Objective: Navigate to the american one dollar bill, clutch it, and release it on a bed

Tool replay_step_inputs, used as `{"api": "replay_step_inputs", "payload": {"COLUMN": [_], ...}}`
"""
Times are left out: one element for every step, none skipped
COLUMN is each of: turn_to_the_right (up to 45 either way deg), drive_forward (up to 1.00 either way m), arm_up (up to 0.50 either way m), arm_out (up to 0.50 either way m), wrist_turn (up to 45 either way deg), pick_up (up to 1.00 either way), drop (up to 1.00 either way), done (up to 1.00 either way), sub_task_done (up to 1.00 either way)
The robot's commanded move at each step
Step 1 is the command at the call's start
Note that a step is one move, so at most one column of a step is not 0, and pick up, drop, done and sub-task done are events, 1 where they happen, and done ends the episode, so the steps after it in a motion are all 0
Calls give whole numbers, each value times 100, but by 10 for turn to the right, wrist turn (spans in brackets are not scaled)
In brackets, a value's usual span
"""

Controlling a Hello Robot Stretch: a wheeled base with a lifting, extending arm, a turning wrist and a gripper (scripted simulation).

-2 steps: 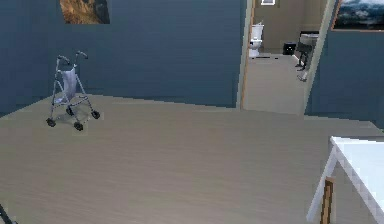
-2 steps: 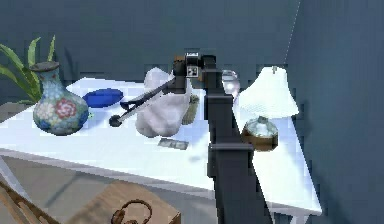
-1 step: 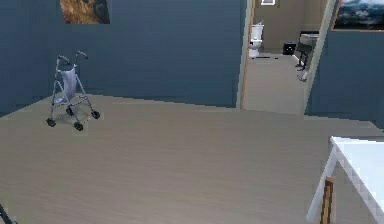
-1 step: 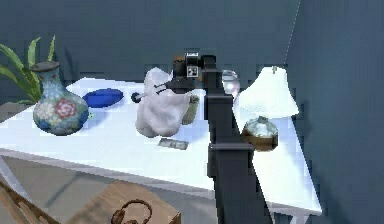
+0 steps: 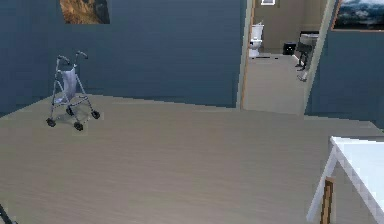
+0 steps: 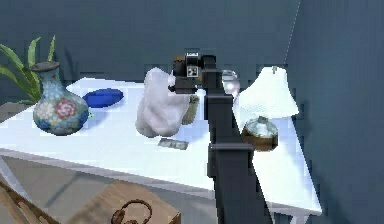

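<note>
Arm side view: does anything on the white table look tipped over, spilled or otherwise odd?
Nothing stands out. The vase, the lamp and the white figure stand upright on the table; a small grey slip lies flat.

1. A home is indicated: a toilet is seen through the doorway, upper right of the forward view.
2. A vase and a lamp are set on a white table.

Dark arm stretched out, claw at its far end, whether it holds anything unclear
</note>
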Motion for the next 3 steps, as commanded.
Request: {"api": "replay_step_inputs", "payload": {"turn_to_the_right": [0, 0, 0], "drive_forward": [0, 0, 0], "arm_up": [-30, 0, 10], "arm_out": [0, 0, 0], "wrist_turn": [0, 0, 0], "pick_up": [0, 100, 0], "drop": [0, 0, 0], "done": [0, 0, 0], "sub_task_done": [0, 0, 0]}}
